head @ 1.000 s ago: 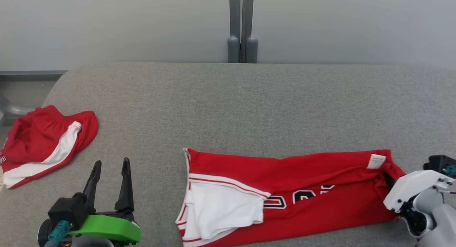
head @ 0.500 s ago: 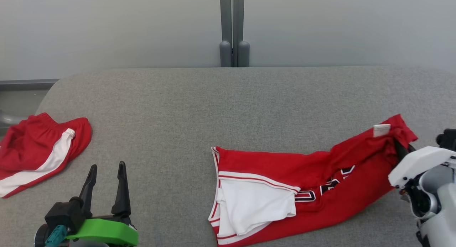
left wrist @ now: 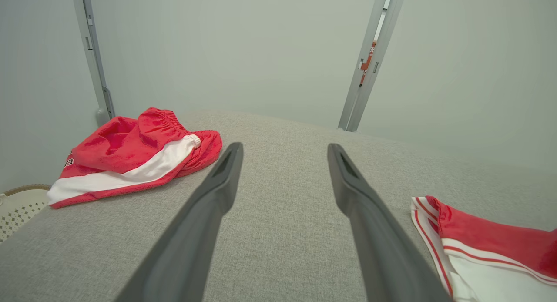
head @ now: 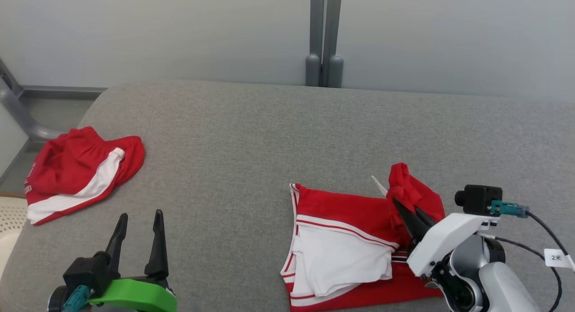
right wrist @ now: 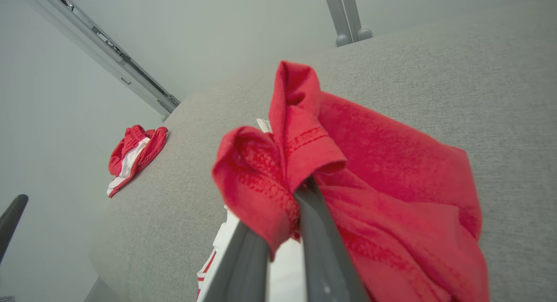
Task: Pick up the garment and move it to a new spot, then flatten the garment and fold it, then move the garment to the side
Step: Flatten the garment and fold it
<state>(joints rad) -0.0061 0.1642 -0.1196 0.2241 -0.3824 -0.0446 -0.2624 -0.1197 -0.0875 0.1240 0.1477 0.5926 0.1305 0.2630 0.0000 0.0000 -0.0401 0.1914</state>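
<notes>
Garment [head: 350, 240] lies on the near right part of the grey counter [head: 251, 136]: red cloth with white striped trim, its white panel rumpled at the near left end. Its right end is lifted and doubled back over the middle, pinched in the right claw [head: 400, 206], whose fingers are closed on a bunched wad of red hem. The left claw [head: 140, 214] hovers well apart at the near left, fingers spread and holding nothing. Crumpled red-and-white shorts [head: 81, 168] sit at the counter's far left edge, near a pale basket [head: 9, 213].

The grip looks thin (a scrunched edge, not a flat corner), so the cloth could slip out mid-fold. It could also land skewed and lumpy, since nothing pins the other end. The wrinkled white panel would likely get trapped underneath.

The right wrist view shows the pinch itself, with cloth flopped over the fingertips, while the head view gives the overall lay. The left wrist view shows bare counter between its own fingers.
</notes>
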